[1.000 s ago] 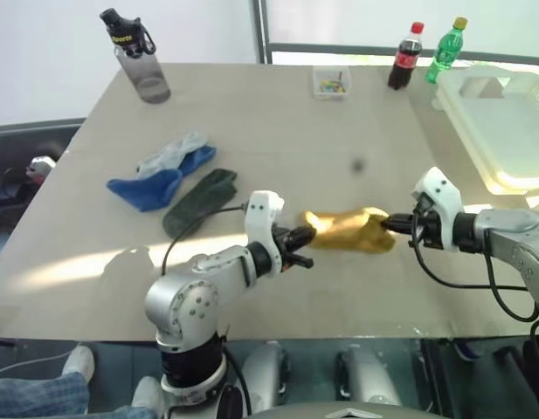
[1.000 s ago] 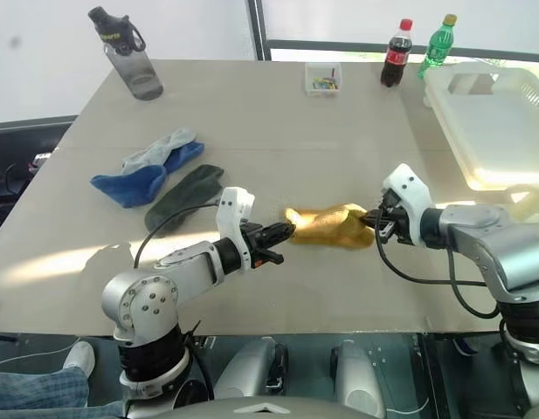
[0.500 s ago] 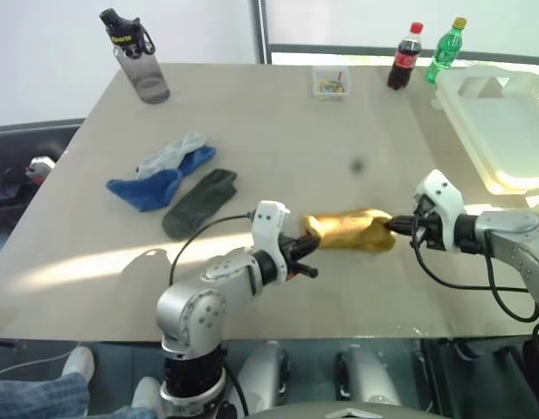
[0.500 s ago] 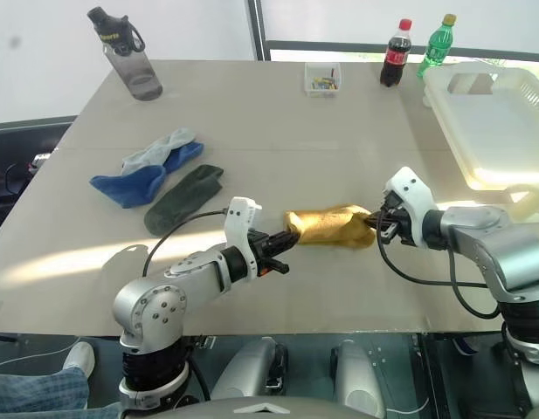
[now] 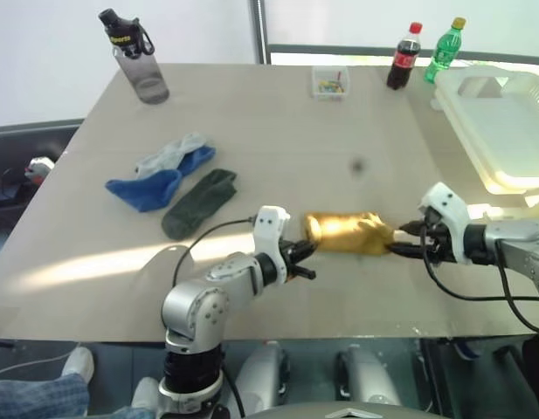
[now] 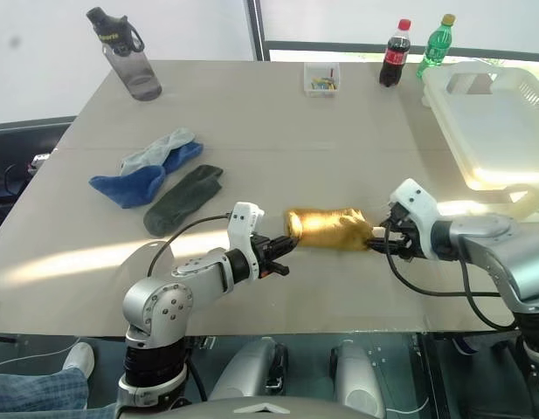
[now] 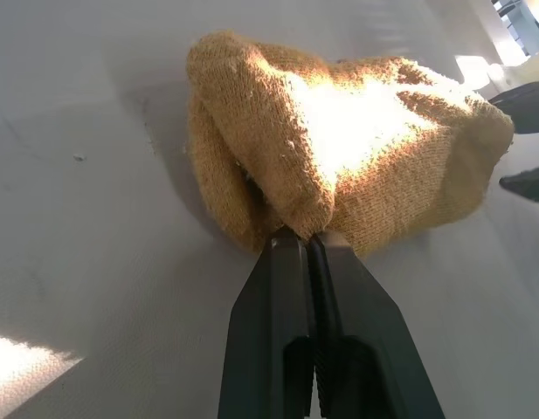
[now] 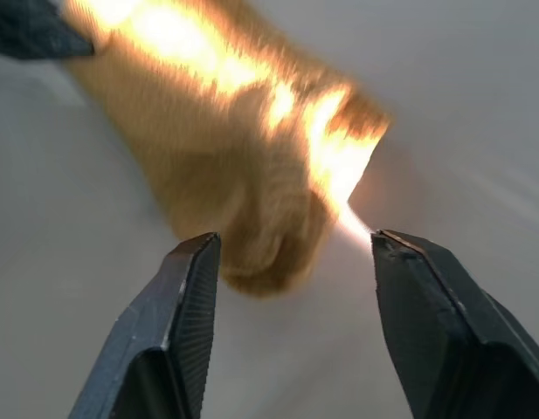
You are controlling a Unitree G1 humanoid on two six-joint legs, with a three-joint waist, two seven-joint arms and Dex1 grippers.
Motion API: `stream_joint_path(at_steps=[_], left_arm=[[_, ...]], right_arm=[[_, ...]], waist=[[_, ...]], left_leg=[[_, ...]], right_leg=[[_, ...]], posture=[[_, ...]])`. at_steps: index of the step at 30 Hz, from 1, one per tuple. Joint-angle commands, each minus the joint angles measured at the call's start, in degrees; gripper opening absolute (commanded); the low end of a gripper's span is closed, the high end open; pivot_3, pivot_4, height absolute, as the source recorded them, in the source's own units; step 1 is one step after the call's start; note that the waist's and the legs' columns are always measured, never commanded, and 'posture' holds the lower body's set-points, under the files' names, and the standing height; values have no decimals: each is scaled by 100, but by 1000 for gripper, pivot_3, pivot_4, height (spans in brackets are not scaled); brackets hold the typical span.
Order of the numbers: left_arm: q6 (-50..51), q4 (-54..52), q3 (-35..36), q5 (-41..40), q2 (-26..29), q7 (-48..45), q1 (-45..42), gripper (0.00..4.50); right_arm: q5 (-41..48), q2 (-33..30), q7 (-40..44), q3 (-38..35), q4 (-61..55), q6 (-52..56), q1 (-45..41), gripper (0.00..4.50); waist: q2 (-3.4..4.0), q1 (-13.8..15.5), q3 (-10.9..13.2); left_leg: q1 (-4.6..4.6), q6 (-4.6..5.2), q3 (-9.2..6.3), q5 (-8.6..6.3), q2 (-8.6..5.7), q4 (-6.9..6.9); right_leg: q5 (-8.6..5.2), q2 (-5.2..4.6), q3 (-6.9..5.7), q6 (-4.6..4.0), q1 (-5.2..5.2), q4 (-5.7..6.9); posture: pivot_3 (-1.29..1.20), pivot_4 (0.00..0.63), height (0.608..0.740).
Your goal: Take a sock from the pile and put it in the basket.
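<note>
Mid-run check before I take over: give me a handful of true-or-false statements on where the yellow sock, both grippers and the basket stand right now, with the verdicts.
1. The left gripper is shut on an edge of the yellow sock. True.
2. The right gripper is clamped on the sock. False: its fingers stand open, apart from the sock's end.
3. The yellow sock is in the basket. False: it lies on the table, between the two grippers.
4. A blue sock, a grey-white sock and a dark green sock lie together on the table. True.
5. The cola bottle stands inside the basket. False: it stands on the table beside it.
</note>
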Motion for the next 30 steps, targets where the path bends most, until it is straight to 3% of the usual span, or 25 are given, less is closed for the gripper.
stream_joint_path(at_steps=[1, 7, 10, 15, 20, 23, 26, 30], left_arm=[[-89, -64, -61, -87, 19, -32, -29, 0], [-182, -45, 11, -251, -78, -112, -3, 0], [-361, -40, 186, -329, -166, -131, -14, 1024], [-569, -125, 327, -403, -127, -144, -1, 3196], [-745, -179, 842, -1052, 233, -692, 18, 3196], [-628, 428, 1024, -925, 440, -432, -135, 3196], [-260, 1102, 1486, -1108, 159, 23, -356, 3196], [8, 1570, 1046, -801, 295, 164, -534, 3196]], right_arm=[[-107, 632, -65, -374, -129, -1473, -167, 2892], [-1192, 1281, -851, 366, 348, -2149, 267, 2892], [-1657, 1535, -1295, 488, 757, -2477, 696, 2955], [-2007, 1798, -1517, 590, 956, -2968, 938, 2955], [-2209, 1922, -1498, 712, 933, -3215, 1129, 2955], [-2271, 1944, -1457, 714, 954, -3295, 1110, 2955], [-2298, 1978, -1459, 687, 969, -3298, 1062, 2955], [-2331, 2015, -1438, 699, 916, -3247, 1071, 2955]], waist=[[-2, -19, -2], [-11, 20, -8], [-11, 19, -8], [-5, -10, -12], [-3, -22, -15], [-3, -12, -20], [-5, -7, -21], [-10, -3, -25]], left_leg=[[1, 0, 0, 0, 2, 0], [3, -1, -7, 0, 0, 6], [2, -1, -8, 0, -7, 14], [17, -2, -8, 0, 0, 14], [19, -3, -9, 0, 6, 14], [30, -3, -10, 0, 5, 14], [36, -2, -11, 0, 4, 14], [72, -1, -19, -1, 3, 15]], right_leg=[[0, 3, 1, 0, 0, 0], [0, 2, -7, 0, 8, -1], [0, -6, -8, 0, 12, 0], [0, 6, -6, 0, 19, 3], [0, 11, -6, 0, 20, 5], [0, 33, -7, 0, 31, 3], [0, 36, -7, 0, 40, 2], [-1, 36, -14, 0, 86, -4]], posture=[[0, 150, 740], [0, 150, 740], [0, 150, 740], [0, 150, 740], [0, 150, 740], [0, 150, 740], [0, 150, 740], [0, 150, 740]])
